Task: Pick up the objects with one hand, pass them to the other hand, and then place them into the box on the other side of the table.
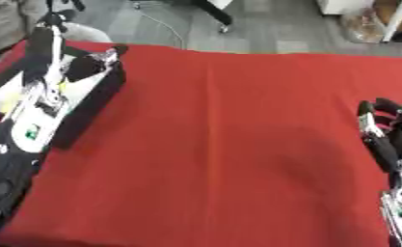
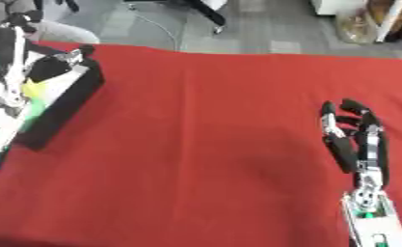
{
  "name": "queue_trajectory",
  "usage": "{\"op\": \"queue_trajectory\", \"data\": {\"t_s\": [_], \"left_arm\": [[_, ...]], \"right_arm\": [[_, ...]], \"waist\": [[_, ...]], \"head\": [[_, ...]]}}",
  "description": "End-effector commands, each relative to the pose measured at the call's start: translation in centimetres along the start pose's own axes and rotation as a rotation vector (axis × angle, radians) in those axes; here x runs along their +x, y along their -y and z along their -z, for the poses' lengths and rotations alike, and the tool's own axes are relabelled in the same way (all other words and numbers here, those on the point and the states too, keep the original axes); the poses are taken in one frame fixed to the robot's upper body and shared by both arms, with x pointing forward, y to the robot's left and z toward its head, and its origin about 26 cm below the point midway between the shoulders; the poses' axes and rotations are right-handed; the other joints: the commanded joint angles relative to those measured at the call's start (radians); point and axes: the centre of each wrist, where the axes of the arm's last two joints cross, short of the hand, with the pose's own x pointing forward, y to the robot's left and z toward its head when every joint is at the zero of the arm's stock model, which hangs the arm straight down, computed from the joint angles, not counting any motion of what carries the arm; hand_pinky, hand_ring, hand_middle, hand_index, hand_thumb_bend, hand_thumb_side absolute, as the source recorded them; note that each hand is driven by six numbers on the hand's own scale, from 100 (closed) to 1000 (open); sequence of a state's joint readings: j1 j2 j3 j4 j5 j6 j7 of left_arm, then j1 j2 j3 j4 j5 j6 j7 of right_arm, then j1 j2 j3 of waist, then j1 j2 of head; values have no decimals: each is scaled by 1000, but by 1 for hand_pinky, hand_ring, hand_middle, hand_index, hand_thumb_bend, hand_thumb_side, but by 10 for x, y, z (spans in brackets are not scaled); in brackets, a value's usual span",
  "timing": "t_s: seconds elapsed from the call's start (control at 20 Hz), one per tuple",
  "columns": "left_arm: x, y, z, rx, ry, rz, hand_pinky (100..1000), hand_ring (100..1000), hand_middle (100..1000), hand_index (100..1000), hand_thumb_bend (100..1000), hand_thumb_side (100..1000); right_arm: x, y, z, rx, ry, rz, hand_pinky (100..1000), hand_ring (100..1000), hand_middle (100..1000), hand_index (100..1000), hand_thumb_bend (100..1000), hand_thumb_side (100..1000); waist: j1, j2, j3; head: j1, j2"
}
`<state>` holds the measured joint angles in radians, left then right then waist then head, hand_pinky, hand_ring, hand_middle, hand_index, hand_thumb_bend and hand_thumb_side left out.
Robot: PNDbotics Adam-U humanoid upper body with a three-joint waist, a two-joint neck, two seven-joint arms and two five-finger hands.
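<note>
A black box (image 1: 92, 105) with a pale inside stands at the table's left edge on the red cloth (image 1: 229, 144). Inside it I see a yellow thing (image 2: 33, 89) and something green (image 2: 35, 109); I cannot make out what they are. My left arm comes up from the lower left and lies over the box, with my left hand (image 1: 92, 63) above its far end. It is too blurred to tell whether it holds anything. My right hand (image 2: 355, 140) rests open at the lower right, fingers pointing up and nothing in it.
The red cloth covers the whole table, with its far edge (image 1: 263, 52) against a grey floor. Chair legs (image 1: 217, 17) and furniture stand beyond. A person's sleeve (image 1: 6, 24) shows at the upper left corner.
</note>
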<state>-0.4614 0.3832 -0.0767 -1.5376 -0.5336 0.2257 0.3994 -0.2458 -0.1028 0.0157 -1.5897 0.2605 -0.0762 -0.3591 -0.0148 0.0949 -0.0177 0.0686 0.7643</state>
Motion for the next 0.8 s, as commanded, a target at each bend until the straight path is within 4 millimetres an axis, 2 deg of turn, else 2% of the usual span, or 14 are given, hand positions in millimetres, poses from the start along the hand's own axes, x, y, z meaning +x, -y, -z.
{"op": "queue_trajectory", "data": {"t_s": [0.05, 0.1, 0.15, 0.4, 0.8], "left_arm": [[25, 7, -17, 32, 66, -154, 688, 745, 745, 863, 811, 664], [30, 12, -27, 22, 72, -200, 683, 743, 741, 863, 808, 662], [34, 16, -37, 4, 76, -247, 680, 741, 743, 864, 803, 661], [46, 16, -75, -80, 109, -436, 671, 733, 737, 861, 788, 656], [43, 20, -97, -108, 39, -616, 660, 717, 720, 852, 764, 650]], "right_arm": [[7, 7, 6, -71, 40, 1, 628, 733, 771, 797, 287, 596], [7, 8, 6, -92, 41, 0, 628, 731, 773, 794, 233, 627], [7, 8, 6, -110, 41, 1, 627, 729, 769, 793, 282, 589], [5, 8, 3, -167, 33, 6, 615, 673, 709, 779, 268, 580], [0, 6, -1, -192, 13, 15, 610, 659, 693, 770, 256, 568]], "waist": [[-15, -6, -3], [-17, -4, -4], [-17, -2, -5], [-17, -6, -2], [-10, -12, -1]], "head": [[-46, 6], [-55, 6], [-63, 6], [-90, 6], [-98, 6]]}}
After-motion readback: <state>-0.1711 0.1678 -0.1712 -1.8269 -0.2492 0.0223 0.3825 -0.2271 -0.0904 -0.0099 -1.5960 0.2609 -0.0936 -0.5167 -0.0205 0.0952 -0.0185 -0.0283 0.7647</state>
